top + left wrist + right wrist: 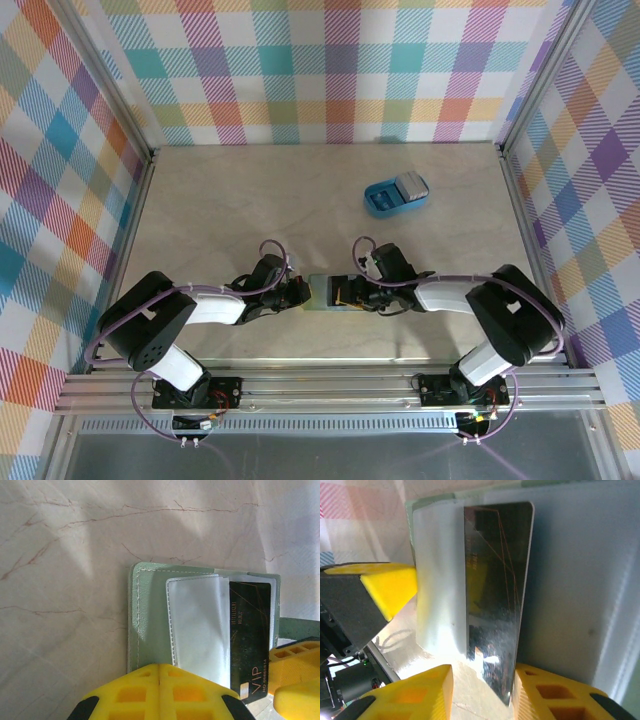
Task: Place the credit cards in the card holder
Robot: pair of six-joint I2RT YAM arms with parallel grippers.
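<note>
The sage-green card holder point(150, 620) lies flat on the table between the two arms point(328, 292). A glossy black credit card point(250, 635) marked VIP sits partly tucked beside its clear window pocket point(197, 625). My left gripper point(159, 666) is shut, its tips resting on the holder's near edge. My right gripper point(480, 672) stands open around the card's outer end point(495, 595). The card's corner lies close against one finger point(545, 690), and there is a gap to the other finger.
A bright blue plastic tray point(385, 200) holding a grey-white card point(411, 186) stands at the back right of the pale table. Checked walls with metal rails enclose the table on three sides. The grippers point(300, 293) point(352, 292) sit close together.
</note>
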